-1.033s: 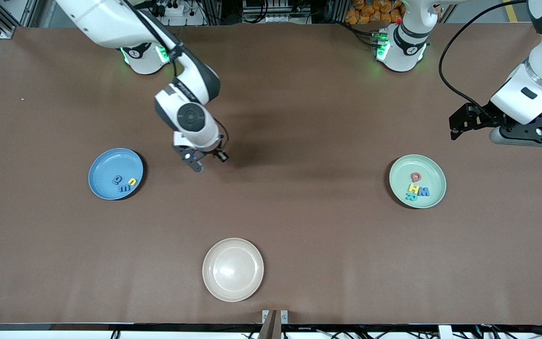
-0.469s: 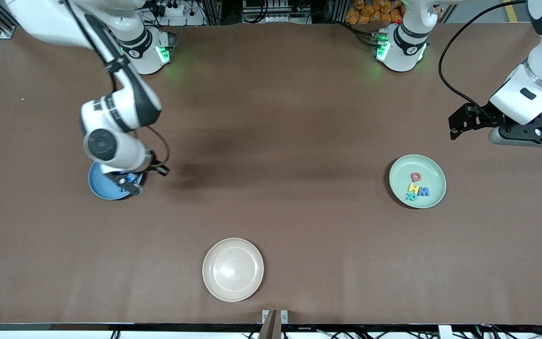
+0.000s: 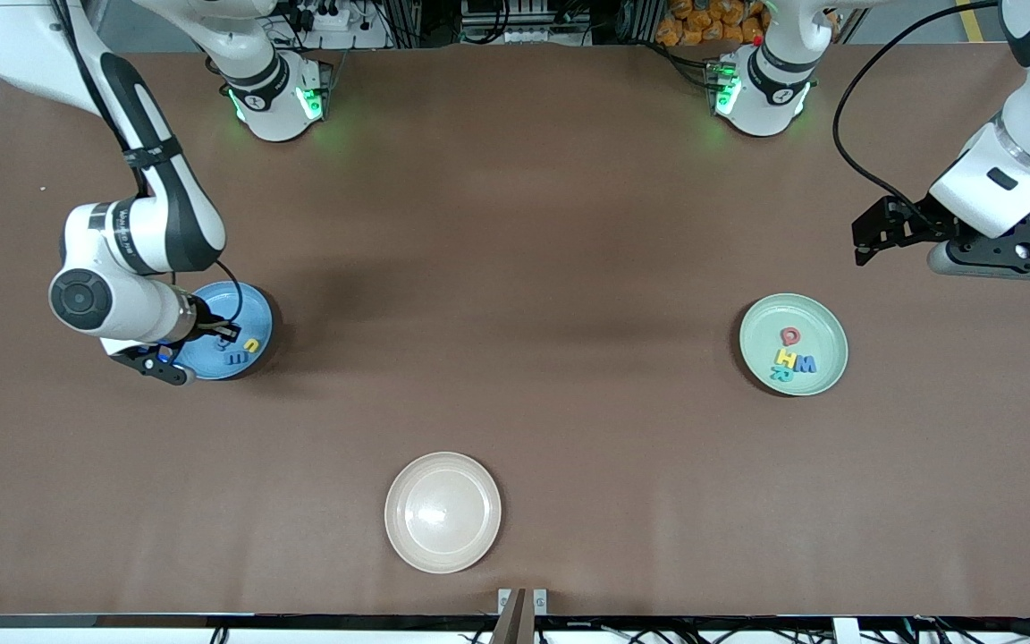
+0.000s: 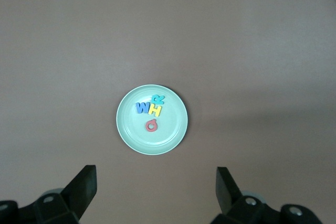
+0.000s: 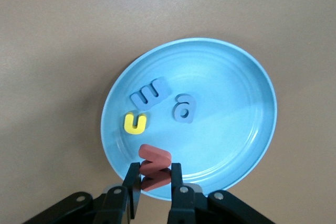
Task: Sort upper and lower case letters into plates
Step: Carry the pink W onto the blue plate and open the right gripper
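Brown table [image 3: 515, 268], wide and bare in the middle. Cream plate [image 3: 443, 512] alone near the front edge, nothing in it.

Blue plate [image 3: 251, 315] at the right arm's end, well apart from the green plate [image 3: 823, 335] at the left arm's end.

Right gripper [image 5: 155, 178] now over the blue plate, up from over bare table a second ago. Fingers pinched shut on a red letter [image 5: 155, 167]. In the plate: two blue letters [image 5: 149, 92] and a yellow one [image 5: 135, 123].

Left gripper [image 4: 155, 184] waiting high near the table's end, fingers [image 4: 84, 182] wide apart, holding nothing, same as before. In the green plate: four letters [image 4: 151, 111], red, yellow, blue, teal, bunched together.
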Robot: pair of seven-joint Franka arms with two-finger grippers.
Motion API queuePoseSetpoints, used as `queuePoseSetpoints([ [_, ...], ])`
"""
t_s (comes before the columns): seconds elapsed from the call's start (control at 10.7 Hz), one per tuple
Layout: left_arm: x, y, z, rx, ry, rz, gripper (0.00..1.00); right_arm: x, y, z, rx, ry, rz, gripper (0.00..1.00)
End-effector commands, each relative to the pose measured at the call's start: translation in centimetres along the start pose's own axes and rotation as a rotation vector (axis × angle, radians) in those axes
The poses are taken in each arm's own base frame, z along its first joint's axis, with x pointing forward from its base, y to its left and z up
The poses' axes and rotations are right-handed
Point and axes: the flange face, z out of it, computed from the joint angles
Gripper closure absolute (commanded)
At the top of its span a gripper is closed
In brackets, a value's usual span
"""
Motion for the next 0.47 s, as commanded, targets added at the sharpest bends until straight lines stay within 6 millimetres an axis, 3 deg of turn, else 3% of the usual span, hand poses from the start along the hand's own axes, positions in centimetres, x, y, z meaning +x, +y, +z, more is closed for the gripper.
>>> queuePoseSetpoints([
  [0.0,-0.4,-0.1,-0.2,-0.015,-0.006,0.01,0.0,0.7,2.2,0.0,0.021,0.029,-0.032,1.0],
  [0.19,-0.4,-0.2,-0.3,-0.016,-0.003,0.011,0.0,1.1,2.8,0.6,0.023,0.026,-0.024,1.0],
  [0.28,-0.4,-0.2,-0.3,-0.016,-0.003,0.01,0.0,1.2,3.2,0.9,0.024,0.021,-0.019,0.78],
  [0.38,-0.4,-0.2,-0.3,-0.017,-0.003,0.01,0.0,1.2,3.2,1.0,0.023,0.019,-0.019,0.45],
])
